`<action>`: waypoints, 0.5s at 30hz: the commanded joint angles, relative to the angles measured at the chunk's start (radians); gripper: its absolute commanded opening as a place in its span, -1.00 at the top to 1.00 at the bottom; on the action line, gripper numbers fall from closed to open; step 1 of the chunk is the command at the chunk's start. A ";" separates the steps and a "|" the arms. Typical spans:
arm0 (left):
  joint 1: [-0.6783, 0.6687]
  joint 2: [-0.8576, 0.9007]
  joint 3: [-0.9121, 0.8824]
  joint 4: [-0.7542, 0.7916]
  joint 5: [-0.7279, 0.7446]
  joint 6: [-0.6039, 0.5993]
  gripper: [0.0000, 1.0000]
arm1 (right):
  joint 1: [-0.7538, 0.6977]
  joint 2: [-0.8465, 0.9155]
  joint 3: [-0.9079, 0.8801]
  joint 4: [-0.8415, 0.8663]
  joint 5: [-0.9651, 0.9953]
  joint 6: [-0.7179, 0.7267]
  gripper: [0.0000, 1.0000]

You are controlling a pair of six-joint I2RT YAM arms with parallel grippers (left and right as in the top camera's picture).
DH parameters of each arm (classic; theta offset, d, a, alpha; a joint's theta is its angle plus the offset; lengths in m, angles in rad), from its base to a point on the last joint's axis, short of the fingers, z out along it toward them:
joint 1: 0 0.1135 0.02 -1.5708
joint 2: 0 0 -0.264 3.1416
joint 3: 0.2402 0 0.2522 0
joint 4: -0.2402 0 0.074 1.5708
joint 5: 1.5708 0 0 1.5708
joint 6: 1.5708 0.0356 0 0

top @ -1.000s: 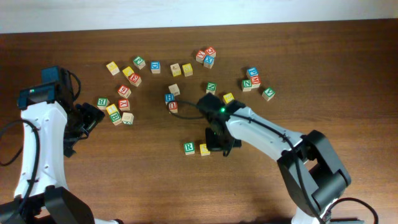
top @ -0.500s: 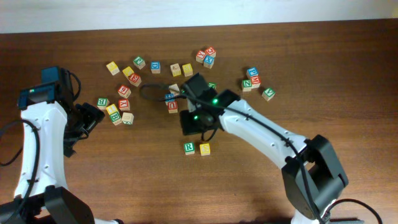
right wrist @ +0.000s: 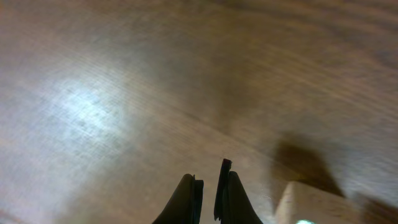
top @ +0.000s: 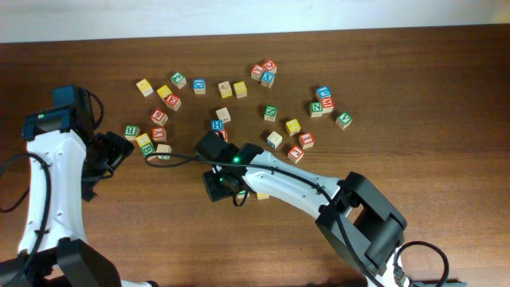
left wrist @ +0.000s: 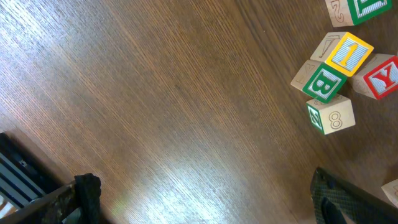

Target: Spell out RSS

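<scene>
My right arm reaches left across the middle of the table, and its gripper (top: 213, 188) is shut with nothing in it, low over bare wood. The right wrist view shows the closed gripper (right wrist: 209, 186) above the tabletop, with a pale cube's corner (right wrist: 311, 200) at the lower right, its letter not showing. The green R cube and the yellow cube beside it are hidden under that arm in the overhead view. Other yellow cubes (top: 292, 126) (top: 240, 88) lie among the scattered ones. My left gripper (top: 111, 155) (left wrist: 208, 200) stands open and empty at the left.
Several lettered cubes are scattered over the far half of the table (top: 374, 80). A cluster lies close to my left gripper: a yellow-and-blue cube (left wrist: 349, 53), a green B cube (left wrist: 323, 84), an 8 cube (left wrist: 333, 115) and a red Y cube (left wrist: 380, 78).
My right arm has swung left, from just right of the R and yellow cubes, past them, to bare wood on their left, now covering them. The left arm has not moved.
</scene>
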 commanded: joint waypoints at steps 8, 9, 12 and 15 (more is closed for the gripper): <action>0.003 0.005 -0.005 0.002 -0.004 0.008 -0.98 | -0.001 0.042 0.015 0.000 0.118 0.085 0.92; 0.003 0.005 -0.005 0.001 -0.004 0.008 -0.98 | -0.001 0.042 0.015 0.000 0.132 0.085 0.92; 0.003 0.005 -0.005 0.001 -0.004 0.008 -0.98 | -0.001 0.042 0.014 -0.001 0.142 0.085 0.92; 0.003 0.005 -0.005 0.001 -0.004 0.008 -0.98 | -0.001 0.043 0.014 -0.008 0.142 0.085 0.91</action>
